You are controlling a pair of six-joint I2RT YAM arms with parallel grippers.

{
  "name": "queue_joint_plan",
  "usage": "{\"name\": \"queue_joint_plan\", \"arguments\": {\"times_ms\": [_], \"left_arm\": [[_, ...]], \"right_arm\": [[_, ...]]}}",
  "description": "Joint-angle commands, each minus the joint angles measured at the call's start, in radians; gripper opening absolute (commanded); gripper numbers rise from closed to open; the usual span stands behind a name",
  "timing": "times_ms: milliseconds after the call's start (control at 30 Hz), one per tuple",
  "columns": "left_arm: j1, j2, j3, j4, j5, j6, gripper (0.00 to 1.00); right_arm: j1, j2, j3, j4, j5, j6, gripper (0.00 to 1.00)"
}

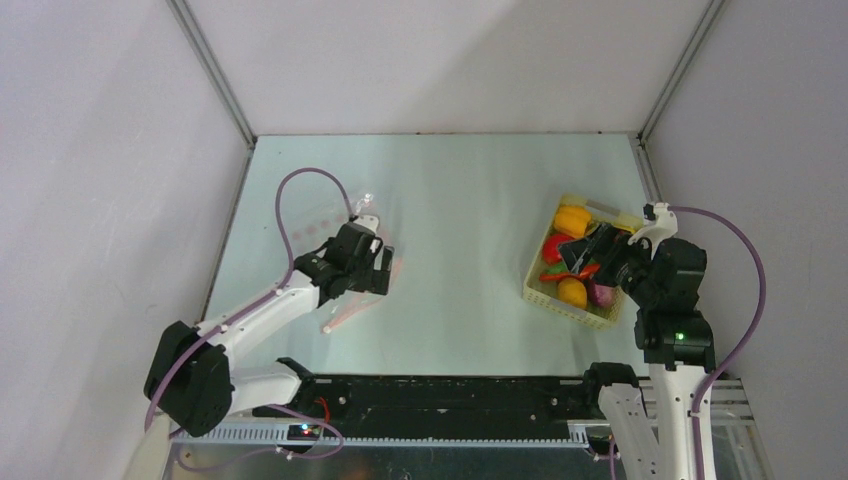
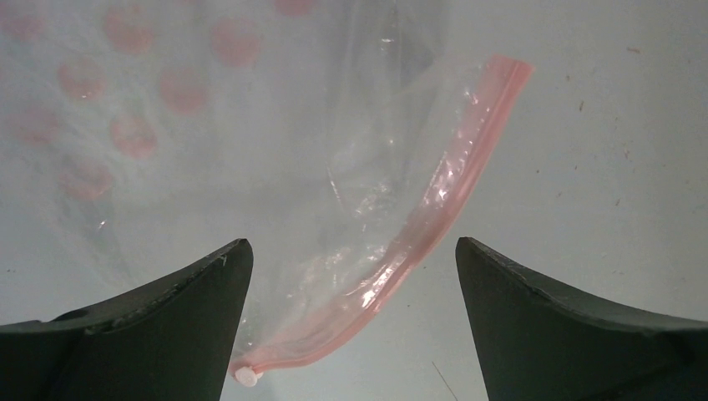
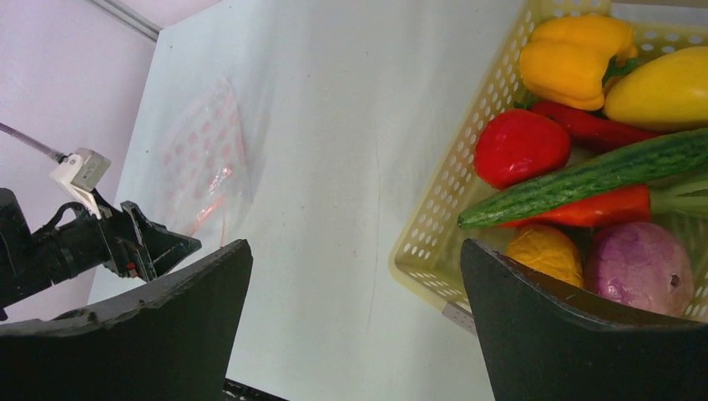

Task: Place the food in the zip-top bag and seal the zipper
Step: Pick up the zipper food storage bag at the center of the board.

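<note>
Left wrist: clear bag (image 2: 292,167), pink dots, zipper (image 2: 453,185) bowed; left fingers (image 2: 167,309), right fingers (image 3: 568,326) spread wide, empty

Clear pink-dotted bag (image 2: 250,125) lies limp on the surface (image 1: 460,200) at left, pink zipper (image 2: 451,184) curved; food (image 3: 518,146) piled in basket (image 3: 434,225) at right.

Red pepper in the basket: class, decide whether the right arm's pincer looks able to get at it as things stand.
Probably yes: the right pincer is open above the basket, and the red pepper lies on top, nothing covering it.
</note>
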Motion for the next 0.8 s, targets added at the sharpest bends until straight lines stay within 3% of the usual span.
{"name": "queue_joint_plan", "arguments": {"times_ms": [0, 167, 300, 367, 400, 433, 467, 533, 767], "left_arm": [[-0.02, 0.024, -0.014, 0.039, 0.004, 0.037, 0.98], [-0.021, 0.135, 0.037, -0.023, -0.11, 0.019, 0.96], [-0.02, 0.222, 0.086, -0.071, -0.185, -0.007, 0.78], [-0.022, 0.251, 0.104, -0.085, -0.217, -0.019, 0.58], [-0.023, 0.254, 0.109, -0.094, -0.228, -0.029, 0.42], [-0.024, 0.254, 0.119, -0.098, -0.245, -0.034, 0.34], [-0.028, 0.25, 0.124, -0.103, -0.251, -0.046, 0.19], [-0.035, 0.232, 0.136, -0.102, -0.259, -0.056, 0.03], [-0.057, 0.125, 0.183, -0.105, -0.2, -0.144, 0.0]], "right_arm": [[-0.004, 0.007, -0.009, 0.048, -0.033, -0.023, 1.0], [-0.004, 0.005, -0.009, 0.046, -0.043, -0.028, 1.0], [-0.004, 0.002, -0.009, 0.047, -0.046, -0.028, 1.0], [-0.004, 0.0, -0.009, 0.048, -0.049, -0.028, 1.0], [-0.004, 0.0, -0.009, 0.048, -0.049, -0.027, 1.0], [-0.004, -0.001, -0.009, 0.049, -0.052, -0.027, 1.0], [-0.004, -0.003, -0.009, 0.049, -0.054, -0.024, 1.0], [-0.004, -0.006, -0.009, 0.051, -0.059, -0.021, 1.0], [-0.003, -0.019, -0.009, 0.044, -0.072, -0.006, 1.0]]}}
